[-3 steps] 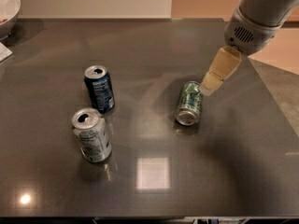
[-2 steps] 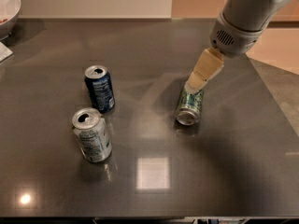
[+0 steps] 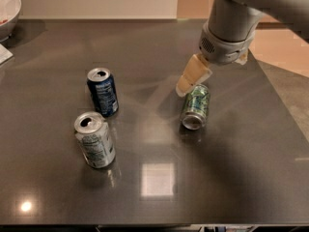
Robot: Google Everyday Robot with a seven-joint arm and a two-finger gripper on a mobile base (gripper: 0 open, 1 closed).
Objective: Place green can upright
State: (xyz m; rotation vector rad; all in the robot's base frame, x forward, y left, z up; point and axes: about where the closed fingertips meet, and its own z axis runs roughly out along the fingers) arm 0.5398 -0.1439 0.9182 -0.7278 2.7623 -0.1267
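The green can (image 3: 195,105) lies on its side on the dark table (image 3: 154,187), right of centre, with one silver end facing the front edge. My gripper (image 3: 186,86) hangs from the grey arm (image 3: 227,28) and sits just above the can's far left end, close to it. I cannot tell whether it touches the can. The can is not held.
A dark blue can (image 3: 103,92) stands upright left of centre. A silver-white can (image 3: 94,139) stands upright in front of it. A white bowl (image 3: 7,6) sits at the far left corner. The table's right edge (image 3: 285,105) runs diagonally beside the arm.
The arm has moved left and lower, bringing my gripper from right of the green can to just above its far left end. The cans have not moved.
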